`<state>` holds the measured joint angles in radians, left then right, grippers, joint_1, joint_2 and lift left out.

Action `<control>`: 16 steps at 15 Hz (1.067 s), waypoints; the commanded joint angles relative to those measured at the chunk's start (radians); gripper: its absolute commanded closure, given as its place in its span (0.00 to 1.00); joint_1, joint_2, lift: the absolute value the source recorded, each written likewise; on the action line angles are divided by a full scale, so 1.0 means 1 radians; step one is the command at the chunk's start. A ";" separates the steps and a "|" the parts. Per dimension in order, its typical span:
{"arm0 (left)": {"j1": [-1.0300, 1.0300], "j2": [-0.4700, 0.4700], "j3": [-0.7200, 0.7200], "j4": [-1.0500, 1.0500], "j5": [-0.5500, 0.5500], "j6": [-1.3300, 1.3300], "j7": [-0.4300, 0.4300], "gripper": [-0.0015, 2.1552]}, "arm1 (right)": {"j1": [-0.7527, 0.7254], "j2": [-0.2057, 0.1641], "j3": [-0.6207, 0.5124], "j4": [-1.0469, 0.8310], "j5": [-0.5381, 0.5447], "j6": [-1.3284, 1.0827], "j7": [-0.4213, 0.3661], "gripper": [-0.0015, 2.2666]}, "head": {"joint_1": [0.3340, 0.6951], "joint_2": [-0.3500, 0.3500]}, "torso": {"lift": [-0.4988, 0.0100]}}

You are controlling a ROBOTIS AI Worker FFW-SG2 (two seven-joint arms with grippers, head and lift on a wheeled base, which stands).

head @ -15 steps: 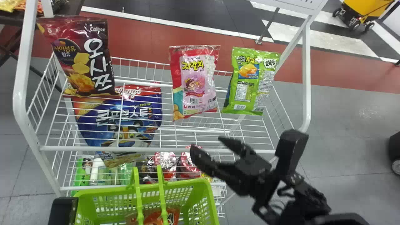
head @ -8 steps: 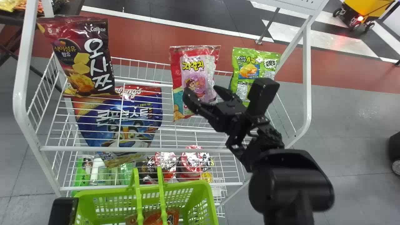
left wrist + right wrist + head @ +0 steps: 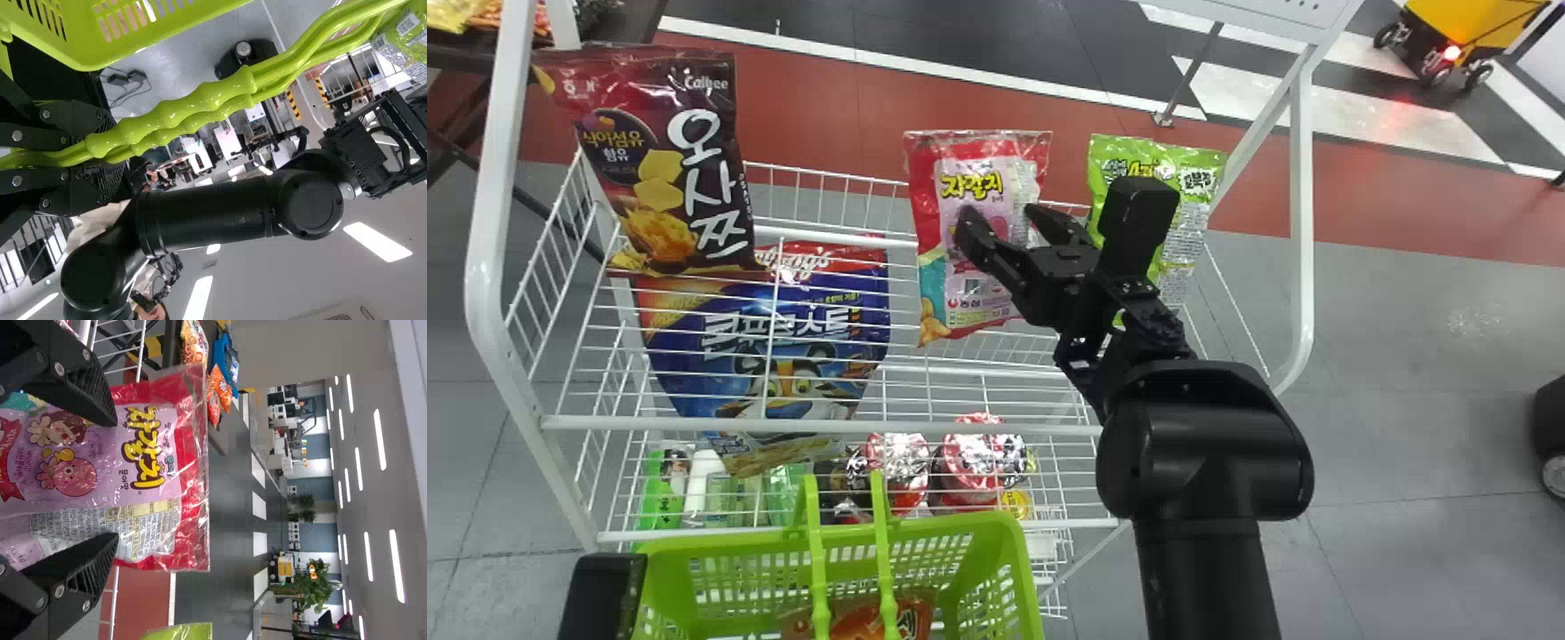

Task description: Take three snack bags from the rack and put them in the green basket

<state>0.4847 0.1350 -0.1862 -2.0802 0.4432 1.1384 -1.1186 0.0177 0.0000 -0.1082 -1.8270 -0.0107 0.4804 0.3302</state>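
Head view has the right gripper (image 3: pixel 1000 218) before the pink-and-red snack bag (image 3: pixel 974 302), which stands upright in the rack (image 3: pixel 1303 222). Its claw is spread wide with nothing clamped; in the right wrist view, both fingers overlap the bag's printed face, and whether they touch it I can't tell. Pressing forward at this width could shove the bag backward or topple it, since nothing pinches it. Closing too shallow might catch only slick film, and the bag would slip out on the lift. The green snack bag (image 3: pixel 1192 222) stands just beside, partly behind the gripper, so a sideways swing could knock it. A low lift could snag the bag's bottom on the rack's front rail. The left gripper (image 3: pixel 100 153) is closed on the handles (image 3: pixel 180 110) of the green basket (image 3: pixel 925 524); those cross above its opening and could catch a carelessly dropped bag. One orange bag (image 3: pixel 880 620) lies inside, so probably two remain to fetch.
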 commanded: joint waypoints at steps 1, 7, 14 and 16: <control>0.000 0.000 -0.001 0.000 -0.001 0.002 0.000 0.87 | -0.010 0.001 0.010 0.002 -0.009 0.074 0.010 0.49 | 1.00 0.00 | 0.97; 0.017 -0.002 -0.006 -0.004 -0.003 0.002 0.005 0.87 | 0.019 0.001 -0.010 -0.025 -0.026 0.108 0.032 0.95 | 1.00 0.00 | 0.97; 0.037 0.000 -0.010 -0.032 -0.011 -0.001 0.013 0.87 | 0.214 0.001 -0.080 -0.313 -0.153 0.056 0.046 0.96 | 1.00 0.00 | 0.97; 0.035 0.000 -0.010 -0.032 -0.011 -0.001 0.014 0.87 | 0.298 0.001 -0.122 -0.456 -0.189 0.151 0.075 0.96 | 1.00 0.00 | 0.97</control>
<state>0.5210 0.1349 -0.1964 -2.1112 0.4325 1.1375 -1.1048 0.2544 0.0000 -0.2005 -2.1837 -0.1706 0.5678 0.3957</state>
